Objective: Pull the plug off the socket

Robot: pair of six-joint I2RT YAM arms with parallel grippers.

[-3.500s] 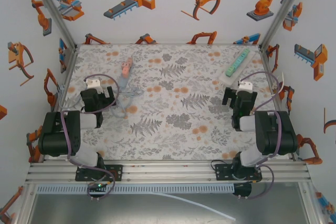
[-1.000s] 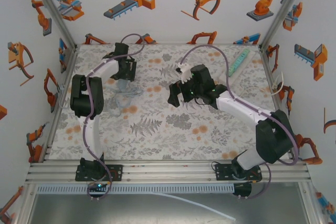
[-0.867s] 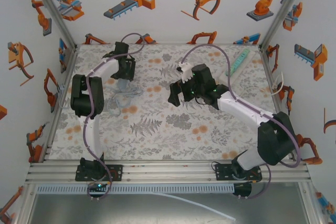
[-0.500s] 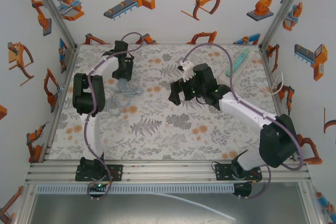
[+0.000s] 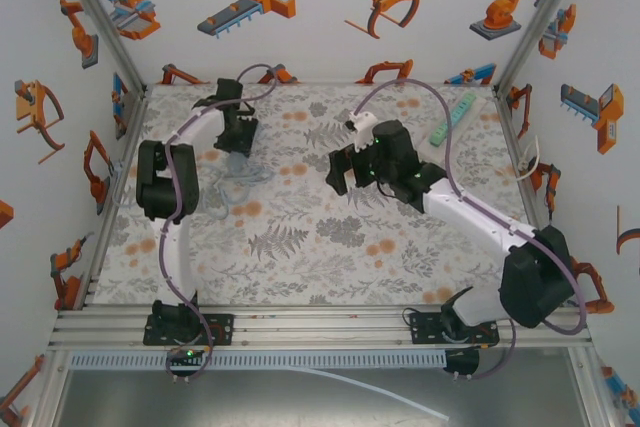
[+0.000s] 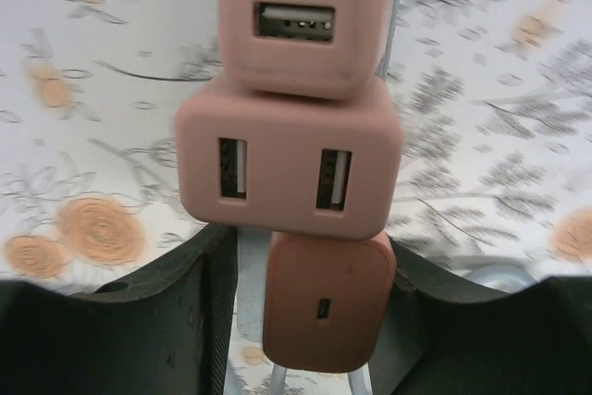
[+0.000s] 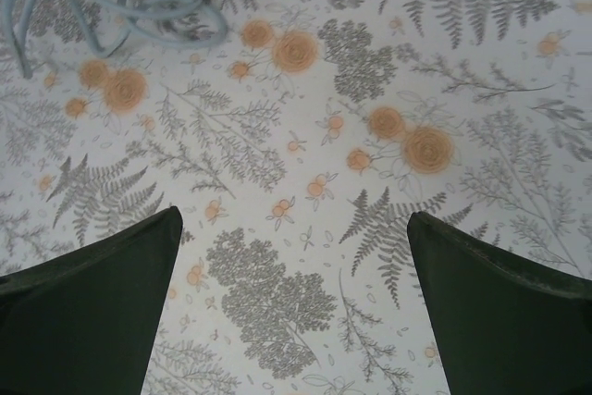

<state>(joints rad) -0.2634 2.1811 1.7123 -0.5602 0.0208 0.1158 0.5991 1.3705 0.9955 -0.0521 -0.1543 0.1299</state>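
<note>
A: Pink plug (image 6: 319, 307), where is it, who has it?
B: Far-left of the table (image 5: 330, 247). The left gripper (image 6: 305, 265) is clamped across it, with another pink plug (image 6: 287, 168) touching it just above in the wrist view.
A: Why grab there?
B: Holding the plug alone should let it slide free, I'd guess. The right gripper (image 7: 296, 312) hangs mid-table, jaws spread wide, nothing in them, likely meant to pin the socket.
</note>
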